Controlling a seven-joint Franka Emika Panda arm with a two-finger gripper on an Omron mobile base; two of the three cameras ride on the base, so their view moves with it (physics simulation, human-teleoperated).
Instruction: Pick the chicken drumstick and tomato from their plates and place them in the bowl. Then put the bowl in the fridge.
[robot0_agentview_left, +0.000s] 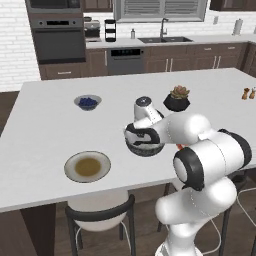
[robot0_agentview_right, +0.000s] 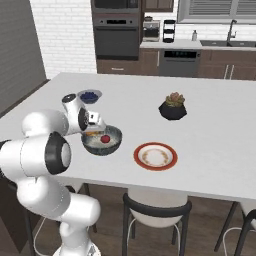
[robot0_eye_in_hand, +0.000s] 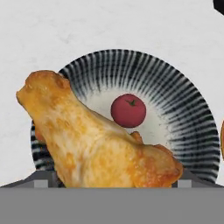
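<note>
Gripper (robot0_agentview_right: 96, 131), jaws standing wide apart, is releasing the chicken drumstick (robot0_eye_in_hand: 94, 144) over the bowl (robot0_eye_in_hand: 183, 109), the tomato (robot0_eye_in_hand: 128, 110) already lying inside; next comes gripping the bowl's rim for the fridge.

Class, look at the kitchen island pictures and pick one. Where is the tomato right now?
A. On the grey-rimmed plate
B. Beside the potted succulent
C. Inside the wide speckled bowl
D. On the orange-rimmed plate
C: the tomato sits on the pale inner floor of the bowl, while both plates are bare of it.
</note>
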